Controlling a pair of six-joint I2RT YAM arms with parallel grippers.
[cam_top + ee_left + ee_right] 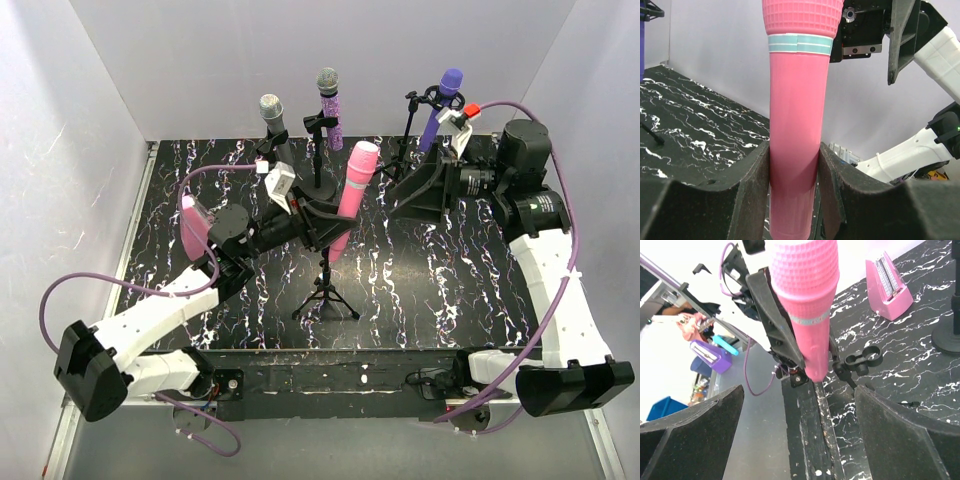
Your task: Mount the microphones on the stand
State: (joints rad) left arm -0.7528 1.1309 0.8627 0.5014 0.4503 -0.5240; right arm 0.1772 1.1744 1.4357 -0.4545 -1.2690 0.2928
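The black table (pixel 470 290) with its white marbling fills the view from above, boxed in by plain white walls (pixel 200 60). My left pincer (pixel 328 218), at the middle of that view, is closed on the pink microphone (pixel 356 185); in the left wrist view its two dark pads (pixel 752 190) press the smooth pink shaft (pixel 796 115) from either side, low on the body, below the pale teal band. The microphone stands nearly upright, leaning a little, with its ribbed head up. Its lower end hangs just above the tripod stand (pixel 325 295) in the lower middle of the overhead frame. In the right wrist view that stand's round clip (pixel 865 358) sits just right of the microphone's tail (pixel 812 365) and holds nothing; whether the two touch I cannot tell. My right pincer (pixel 408 192) hovers just right of the pink head, gaping wide with nothing in it, and its pads (pixel 900 435) frame the bottom corners of its own camera. Along the far edge, the silver-grey microphone (pixel 272 112), the glittery microphone (pixel 329 100) and the purple microphone (pixel 443 100) each sit head-up on stands (pixel 318 165) of their own. A pink wedge (pixel 192 225) rests on the table at the left, beside my left arm.
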